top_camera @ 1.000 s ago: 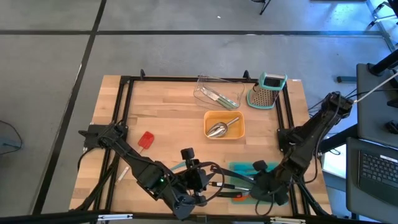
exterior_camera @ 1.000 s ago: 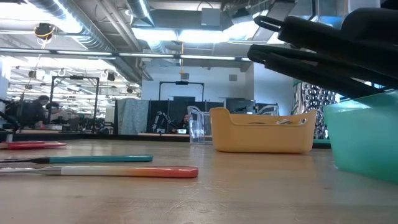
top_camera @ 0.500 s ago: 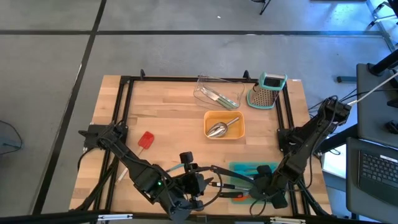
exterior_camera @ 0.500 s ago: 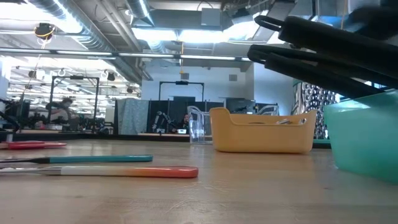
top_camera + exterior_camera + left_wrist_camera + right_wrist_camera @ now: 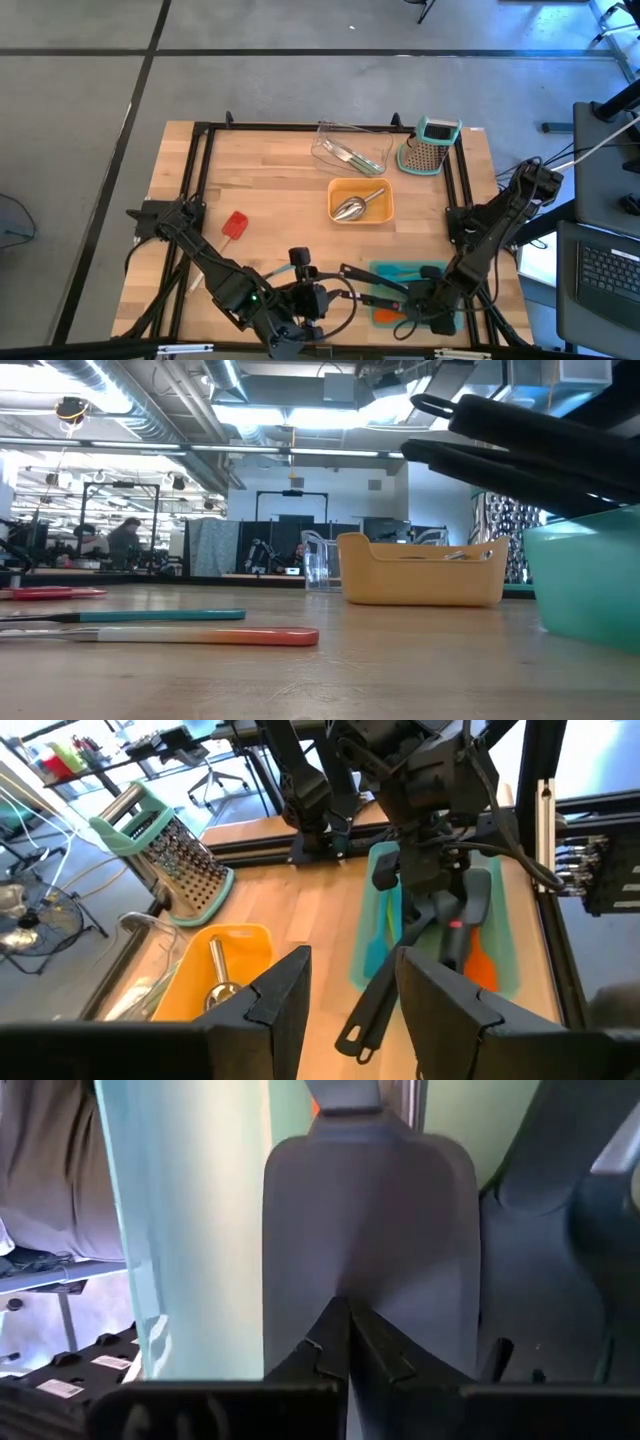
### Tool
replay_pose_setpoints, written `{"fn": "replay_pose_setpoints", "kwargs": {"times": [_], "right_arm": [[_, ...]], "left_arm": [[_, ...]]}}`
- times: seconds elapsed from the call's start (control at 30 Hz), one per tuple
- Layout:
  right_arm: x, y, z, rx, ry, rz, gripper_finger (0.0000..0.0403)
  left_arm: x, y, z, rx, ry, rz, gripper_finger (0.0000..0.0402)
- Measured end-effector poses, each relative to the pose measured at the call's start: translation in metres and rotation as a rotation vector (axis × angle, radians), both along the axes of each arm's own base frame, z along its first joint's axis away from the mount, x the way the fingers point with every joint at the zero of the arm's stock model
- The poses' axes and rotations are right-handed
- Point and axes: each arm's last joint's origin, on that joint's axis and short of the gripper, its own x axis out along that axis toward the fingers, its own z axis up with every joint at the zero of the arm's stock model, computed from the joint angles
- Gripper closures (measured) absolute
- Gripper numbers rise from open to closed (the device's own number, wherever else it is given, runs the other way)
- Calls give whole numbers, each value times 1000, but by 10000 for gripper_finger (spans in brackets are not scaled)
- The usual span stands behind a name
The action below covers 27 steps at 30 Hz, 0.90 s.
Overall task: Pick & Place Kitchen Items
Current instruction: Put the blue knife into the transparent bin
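A teal tray at the table's near right holds several kitchen items: black long-handled tools and an orange one. Their black handles stick out over the tray's rim. My right gripper points down into this tray, shut, its tips in front of a black spatula's blade. My left gripper hangs open, high above the table's near edge and left of the tray. It faces the tray with nothing between its fingers. My right gripper's shut fingertips stand right at the flat blade of the black spatula lying in the teal tray, coming from above. I cannot tell whether they touch the blade or have any of it between them.
An orange tray with a steel scoop sits mid-table. A clear tray with utensils and a grater stand at the far side. A red spatula lies left. Teal-handled and orange-handled tools lie near the front.
My right gripper has sunk into the teal tray, shifted a little toward the table's near edge and rolled about its own axis. The left arm has shifted slightly toward the table's near edge.
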Motion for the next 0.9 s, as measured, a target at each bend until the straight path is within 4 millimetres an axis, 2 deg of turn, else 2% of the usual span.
{"fn": "replay_pose_setpoints", "kwargs": {"times": [0.5,0.9], "right_arm": [[-9,-1,1,5,211,-54,401],[-14,2,27,-183,248,-33,401]], "left_arm": [[0,0,0,24,15,-16,258],[0,0,-1,17,20,-23,258]]}}
